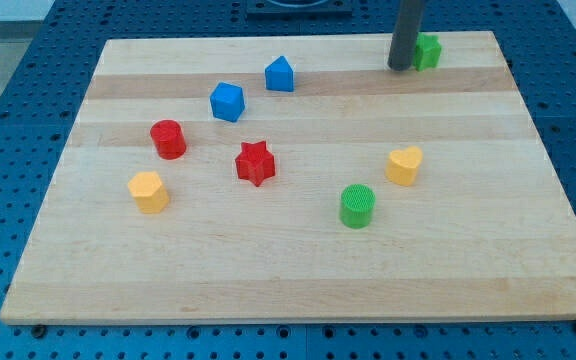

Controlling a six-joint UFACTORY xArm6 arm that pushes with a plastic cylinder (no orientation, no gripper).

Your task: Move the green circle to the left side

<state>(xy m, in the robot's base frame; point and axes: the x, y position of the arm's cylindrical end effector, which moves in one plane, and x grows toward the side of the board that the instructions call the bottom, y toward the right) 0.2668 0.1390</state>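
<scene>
The green circle (357,205) stands on the wooden board (298,270), right of the middle and toward the view's bottom. My tip (400,67) is near the view's top right, touching or just left of a green block (428,51) whose shape is partly hidden by the rod. The tip is far above the green circle, with a yellow heart (404,165) between them, slightly to the right.
A red star (255,163) lies left of the green circle. A red cylinder (168,138) and a yellow hexagon-like block (148,191) are at the left. Two blue blocks (227,101) (280,74) are at the upper middle.
</scene>
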